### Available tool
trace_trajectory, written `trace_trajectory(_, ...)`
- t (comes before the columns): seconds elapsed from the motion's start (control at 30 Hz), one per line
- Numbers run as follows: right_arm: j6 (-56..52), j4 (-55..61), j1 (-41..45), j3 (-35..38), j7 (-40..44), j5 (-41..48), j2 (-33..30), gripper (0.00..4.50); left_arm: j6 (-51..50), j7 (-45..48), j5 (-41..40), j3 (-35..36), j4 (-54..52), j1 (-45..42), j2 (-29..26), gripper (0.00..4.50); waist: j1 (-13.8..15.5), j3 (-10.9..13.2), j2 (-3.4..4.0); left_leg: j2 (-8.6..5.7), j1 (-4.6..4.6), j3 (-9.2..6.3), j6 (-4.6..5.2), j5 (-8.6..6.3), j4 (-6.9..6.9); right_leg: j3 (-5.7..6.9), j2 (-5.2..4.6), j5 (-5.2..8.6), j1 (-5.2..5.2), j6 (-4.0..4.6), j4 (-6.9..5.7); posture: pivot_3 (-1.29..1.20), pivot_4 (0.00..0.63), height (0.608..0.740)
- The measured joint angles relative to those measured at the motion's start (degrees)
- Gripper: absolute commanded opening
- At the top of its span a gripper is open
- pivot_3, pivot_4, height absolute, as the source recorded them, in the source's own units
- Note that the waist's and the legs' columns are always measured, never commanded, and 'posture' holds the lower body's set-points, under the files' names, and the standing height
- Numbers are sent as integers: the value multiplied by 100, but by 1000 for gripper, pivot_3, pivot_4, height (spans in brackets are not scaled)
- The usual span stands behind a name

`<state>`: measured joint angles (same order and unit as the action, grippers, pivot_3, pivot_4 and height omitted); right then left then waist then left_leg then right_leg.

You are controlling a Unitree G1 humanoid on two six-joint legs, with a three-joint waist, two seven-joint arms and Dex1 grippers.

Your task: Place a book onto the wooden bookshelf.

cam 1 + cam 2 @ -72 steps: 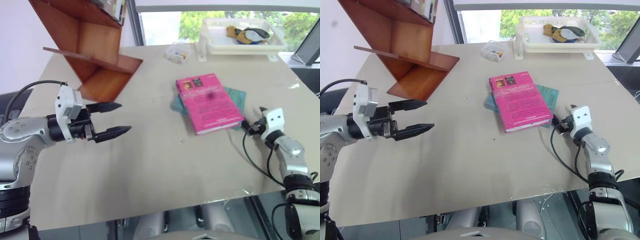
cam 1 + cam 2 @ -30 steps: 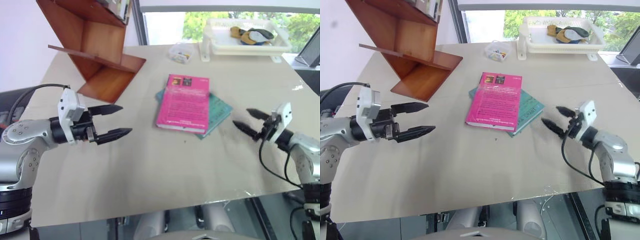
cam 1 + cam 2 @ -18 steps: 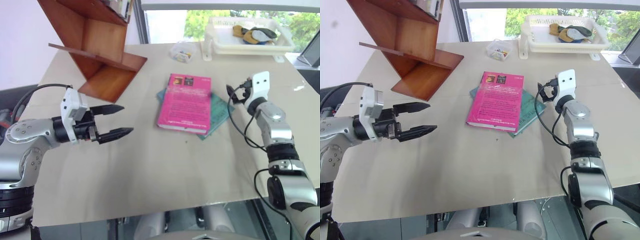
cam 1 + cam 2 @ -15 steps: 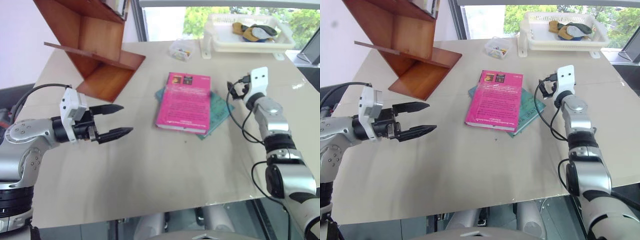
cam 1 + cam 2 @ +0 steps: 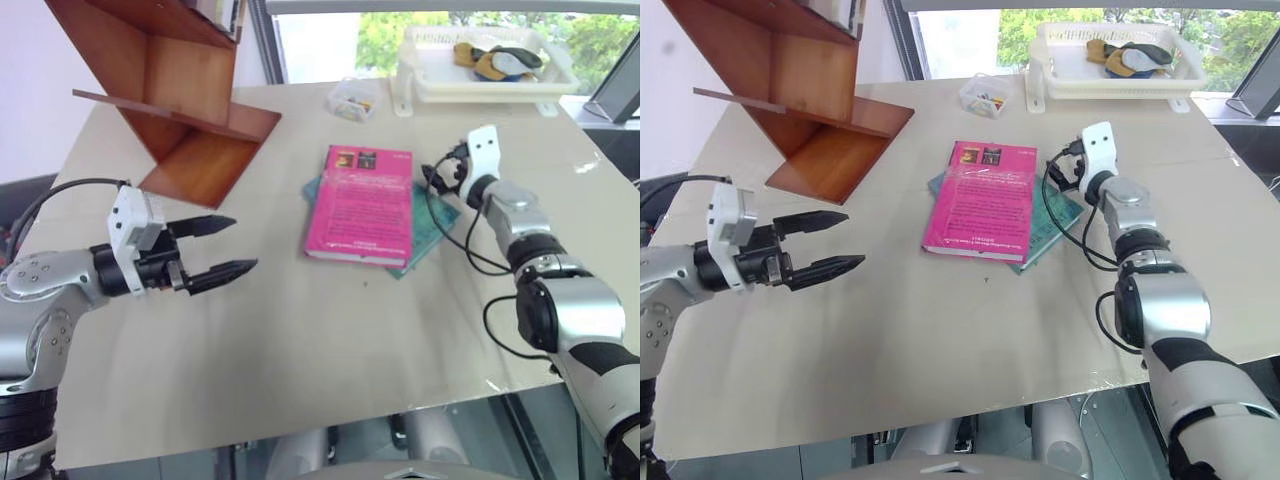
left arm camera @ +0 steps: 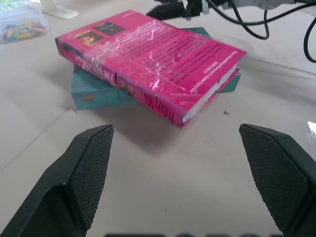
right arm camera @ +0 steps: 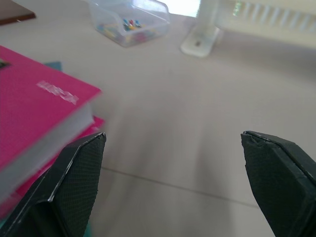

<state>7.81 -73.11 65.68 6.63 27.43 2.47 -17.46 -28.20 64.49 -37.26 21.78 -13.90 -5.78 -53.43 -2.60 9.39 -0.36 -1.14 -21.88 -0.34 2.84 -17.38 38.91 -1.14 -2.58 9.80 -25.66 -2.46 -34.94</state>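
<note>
The pink book (image 5: 360, 205) lies flat in the middle of the table on a teal-green book (image 5: 437, 222). The wooden bookshelf (image 5: 190, 130) stands at the table's far left. My left gripper (image 5: 243, 245) hovers open to the left of the books and points at them; the left wrist view has the book (image 6: 148, 59) lying ahead of its fingers (image 6: 91, 163). My right gripper (image 5: 440, 178) is open beside the book's far right corner. In the right wrist view the book's corner and white page edges (image 7: 44, 133) lie by one finger.
A white tray (image 5: 480, 88) with cloth items stands at the back right. A small clear box (image 5: 352, 100) of coloured bits sits beside it. A black cable (image 5: 450, 240) loops from my right wrist over the teal book. The table's front half is bare.
The pink book slid left and turned on the teal one early on. My right gripper then swung from the table's right side to the book's far right corner. The left gripper stays put.
</note>
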Motion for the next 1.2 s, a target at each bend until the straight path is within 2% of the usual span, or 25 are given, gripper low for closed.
trace_trajectory(0.4, 11, -179, 153, -59, 200, -209, 347, 4500, 5, -123, -12, 217, -193, 291, 8, 4407, 0, 1, 2, -5, -2, -8, -3, 1, 0, 8, -5, 0, -1, 0, 1, 0, 150, 740)
trace_trajectory(0.83, 153, -182, 238, -80, 338, -273, 423, 4500, 1, -202, -16, 238, -286, 331, 44, 4407, -1, 1, 2, -7, -2, -11, -7, 3, 0, 10, -5, 0, -1, 1, -1, 0, 150, 740)
trace_trajectory(0.93, 276, -181, 238, -114, 202, -387, 245, 4500, -133, -422, -100, 199, -286, 257, 272, 4407, 21, 1, 3, -13, -3, -17, -6, 4, -1, 15, -10, 0, 0, 1, -1, 0, 150, 740)
trace_trajectory(1.07, 496, -84, 205, -118, 120, -453, -188, 4500, -502, -1149, -203, -118, -220, -65, 905, 4407, 39, 1, 3, -24, -3, -22, -6, 4, 0, 20, -21, -1, 4, -1, -2, 0, 150, 740)
trace_trajectory(1.2, 613, 842, -316, -105, 502, -383, -767, 4500, -947, -1707, 19, -572, 550, -442, 1104, 4407, 20, -2, 2, -21, -1, -25, -8, 6, 0, 20, -12, -1, 6, -1, -6, 0, 150, 740)
